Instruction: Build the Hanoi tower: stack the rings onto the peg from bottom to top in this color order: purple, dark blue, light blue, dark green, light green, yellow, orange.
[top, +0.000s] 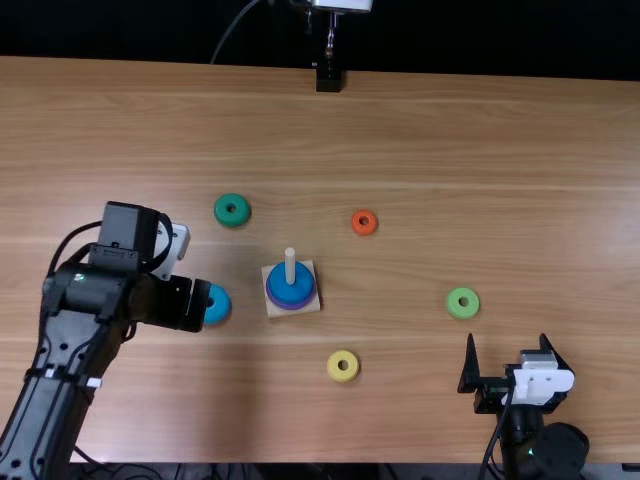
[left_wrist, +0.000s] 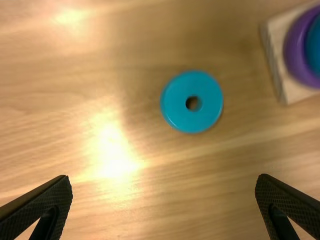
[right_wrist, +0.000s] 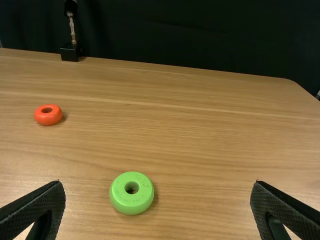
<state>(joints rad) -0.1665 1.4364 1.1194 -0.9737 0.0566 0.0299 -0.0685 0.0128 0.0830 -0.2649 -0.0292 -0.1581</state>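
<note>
On light brown wooden table (top: 450, 130), black two-fingered left gripper (left_wrist: 164, 181) and right gripper (top: 507, 346) spread; purple ring (left_wrist: 294, 50), dark blue ring (top: 290, 290) stacked around pale peg (top: 290, 264); glossy light blue ring (left_wrist: 175, 105) laid between left gripper and stack; if pinched off-centre, ring could be tilted, peg missed.

A robotics lab, by the look of it: a black left robot arm (top: 62, 350) and right robot arm (top: 550, 448) work over one wooden table (top: 470, 150), cables (top: 130, 468) strewn at its near edge. At the far side, a metal post (right_wrist: 73, 31) on a black block (right_wrist: 70, 53) stands before a dark backdrop (right_wrist: 200, 37).
</note>
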